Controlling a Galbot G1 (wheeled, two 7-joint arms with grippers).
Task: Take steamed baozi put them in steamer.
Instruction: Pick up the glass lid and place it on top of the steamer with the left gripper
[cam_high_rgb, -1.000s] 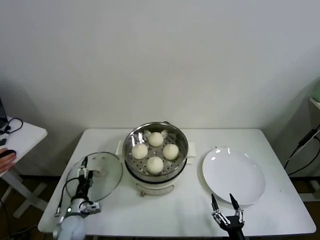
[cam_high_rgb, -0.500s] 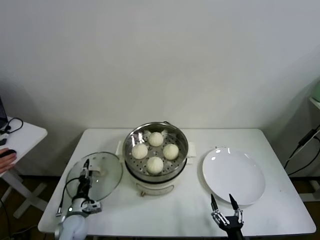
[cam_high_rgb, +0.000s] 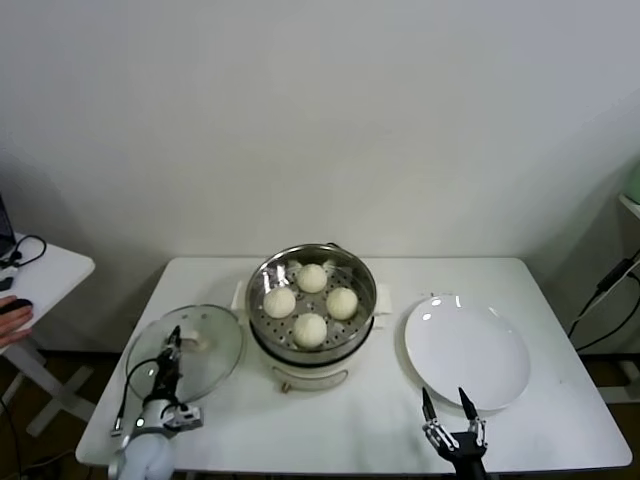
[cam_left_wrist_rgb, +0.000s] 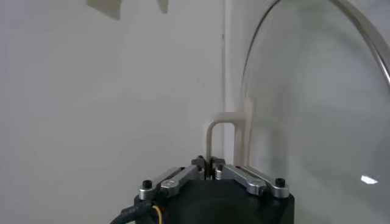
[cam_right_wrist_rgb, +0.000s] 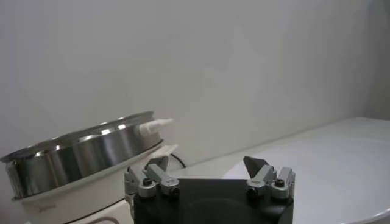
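Left gripper (cam_left_wrist_rgb: 209, 163) with black housing, silver metal finger links fastened by black screws, yellow and dark cables at its base, right gripper (cam_right_wrist_rgb: 207, 168) matching, black body, silver links, dark pointed fingertips

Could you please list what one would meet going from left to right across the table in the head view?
Glass lid, with the shut left gripper at its handle → steamer holding the four steamed baozi → empty white plate, with the open right gripper at its near edge.
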